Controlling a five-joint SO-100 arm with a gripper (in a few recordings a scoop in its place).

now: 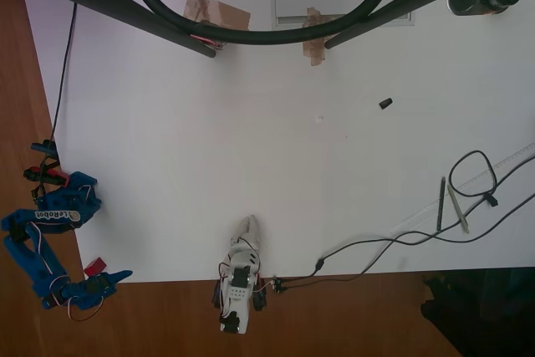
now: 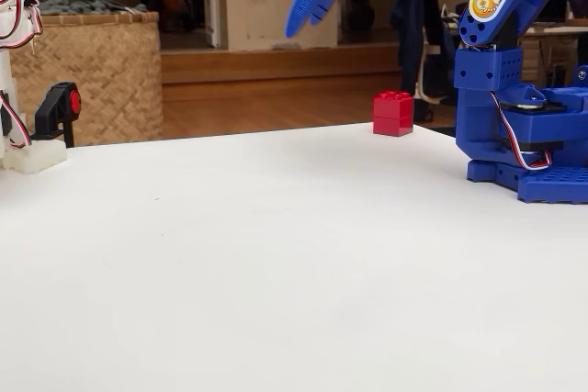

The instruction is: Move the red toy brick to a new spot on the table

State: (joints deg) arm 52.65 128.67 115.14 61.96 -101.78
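Note:
The red toy brick (image 1: pixel 93 266) (image 2: pixel 392 114) rests on the white table (image 1: pixel 276 165) (image 2: pixel 276 254), right at its bottom-left corner in the overhead view and at the far edge in the fixed view. My blue gripper (image 1: pixel 125 276) (image 2: pixel 308 11) hangs in the air just beside and above the brick, clear of it. Its fingers are about half open with nothing between them. The blue arm base (image 1: pixel 63 206) (image 2: pixel 524 126) stands at the table's left edge, close to the brick.
A small black object (image 1: pixel 385 104) lies right of centre. Two pens (image 1: pixel 440 204), a ruler and black cables (image 1: pixel 376 244) sit at the right. Taped cardboard (image 1: pixel 217 12) and dark tripod legs (image 1: pixel 125 6) cross the top. The brown floor (image 1: pixel 25 123) borders the left and bottom edges.

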